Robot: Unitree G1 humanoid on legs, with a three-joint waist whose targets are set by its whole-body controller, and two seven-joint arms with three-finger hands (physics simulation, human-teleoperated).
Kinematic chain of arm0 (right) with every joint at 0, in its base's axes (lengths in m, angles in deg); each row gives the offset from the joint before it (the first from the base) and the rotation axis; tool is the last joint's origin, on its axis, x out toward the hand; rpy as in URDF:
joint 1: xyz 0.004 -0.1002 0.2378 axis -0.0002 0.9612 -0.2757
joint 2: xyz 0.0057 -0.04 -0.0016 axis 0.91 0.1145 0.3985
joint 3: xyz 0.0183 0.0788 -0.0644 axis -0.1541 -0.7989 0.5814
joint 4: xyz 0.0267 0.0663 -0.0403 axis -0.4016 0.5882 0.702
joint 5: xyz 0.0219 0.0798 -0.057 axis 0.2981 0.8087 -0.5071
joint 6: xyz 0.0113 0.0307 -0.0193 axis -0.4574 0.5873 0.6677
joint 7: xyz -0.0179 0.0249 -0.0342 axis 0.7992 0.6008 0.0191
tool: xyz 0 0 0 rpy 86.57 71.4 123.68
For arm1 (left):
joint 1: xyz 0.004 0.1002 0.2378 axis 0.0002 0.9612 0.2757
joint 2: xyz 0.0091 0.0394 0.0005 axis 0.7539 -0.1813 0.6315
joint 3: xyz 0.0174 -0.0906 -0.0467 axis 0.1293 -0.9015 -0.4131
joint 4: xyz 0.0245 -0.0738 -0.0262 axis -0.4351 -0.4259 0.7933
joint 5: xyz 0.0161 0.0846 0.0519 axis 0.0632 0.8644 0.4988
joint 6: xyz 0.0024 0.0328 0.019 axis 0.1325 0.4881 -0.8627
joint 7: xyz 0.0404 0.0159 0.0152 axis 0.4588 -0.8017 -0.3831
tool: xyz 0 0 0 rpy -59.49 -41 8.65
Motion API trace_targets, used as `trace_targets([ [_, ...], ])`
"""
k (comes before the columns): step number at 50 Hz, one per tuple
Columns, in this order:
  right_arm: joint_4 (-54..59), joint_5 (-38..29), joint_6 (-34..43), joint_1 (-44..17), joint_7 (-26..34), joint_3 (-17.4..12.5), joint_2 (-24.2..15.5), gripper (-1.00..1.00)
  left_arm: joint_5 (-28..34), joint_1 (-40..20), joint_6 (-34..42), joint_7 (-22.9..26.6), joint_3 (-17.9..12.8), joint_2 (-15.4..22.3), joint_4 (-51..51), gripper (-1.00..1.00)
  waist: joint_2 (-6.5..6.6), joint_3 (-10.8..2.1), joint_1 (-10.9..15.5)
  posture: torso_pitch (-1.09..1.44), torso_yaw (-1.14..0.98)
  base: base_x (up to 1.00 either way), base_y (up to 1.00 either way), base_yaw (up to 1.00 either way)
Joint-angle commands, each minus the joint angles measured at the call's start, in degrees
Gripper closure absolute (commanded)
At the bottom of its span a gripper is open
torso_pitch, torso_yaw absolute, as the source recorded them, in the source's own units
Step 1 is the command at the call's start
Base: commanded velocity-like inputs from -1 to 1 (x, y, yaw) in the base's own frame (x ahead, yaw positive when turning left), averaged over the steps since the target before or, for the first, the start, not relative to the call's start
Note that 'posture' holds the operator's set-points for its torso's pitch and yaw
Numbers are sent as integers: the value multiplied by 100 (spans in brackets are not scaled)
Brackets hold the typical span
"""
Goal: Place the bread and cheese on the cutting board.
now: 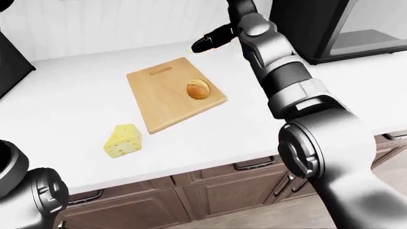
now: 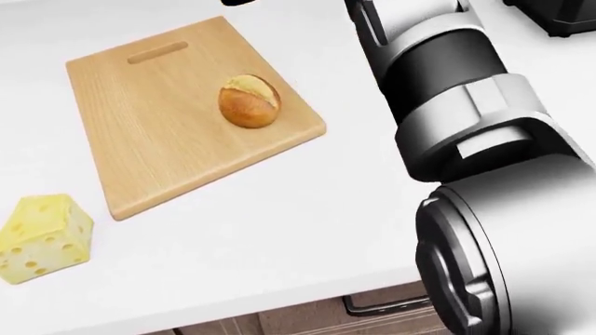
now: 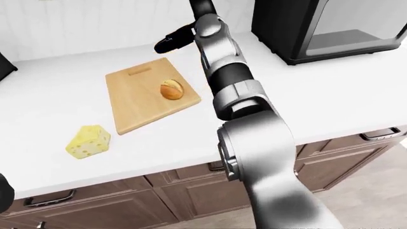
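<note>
Countertop (image 1: 76, 95), white, under a pale panelled wall, with brown cabinet fronts (image 1: 210, 191) below it in the left-eye view; a black appliance (image 1: 337, 26) stands at upper right. On it, one wooden cutting board (image 1: 166, 98) with a handle slot near its top edge; contents, one bread roll (image 1: 198, 88) on the board's right half. Cheese (image 1: 123, 140), a yellow holed wedge, sits on the counter just off the board's lower-left corner, not on it. My right hand (image 1: 210, 42) hangs above the counter past the board's top right corner, dark fingers stretched out leftward, holding nothing. Head view: same board (image 2: 149, 125) close up, roll (image 2: 249, 100) resting near its right edge, cheese (image 2: 42, 237) at lower left, my grey right arm filling the right side. Right-eye view: same layout; part of my left arm shows at the left edge of both eye views.
</note>
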Motion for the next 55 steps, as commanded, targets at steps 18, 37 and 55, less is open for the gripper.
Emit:
trace_targets([
  [18, -6650, 806, 2974, 2000, 329, -152, -787, -100, 131, -155, -77, 57, -139, 49, 78, -100, -152, -131, 96, 0, 0, 0, 0, 0],
  [37, -9570, 2106, 4496, 3579, -342, -725, -1571, -100, 166, -135, 26, 59, -140, 16, 180, -100, -257, -149, 127, 0, 0, 0, 0, 0],
  [55, -9623, 2183, 4378, 3767, -507, -757, -1814, -100, -851, 837, 955, 247, -861, 879, 690, -100, -206, -150, 97, 0, 0, 0, 0, 0],
])
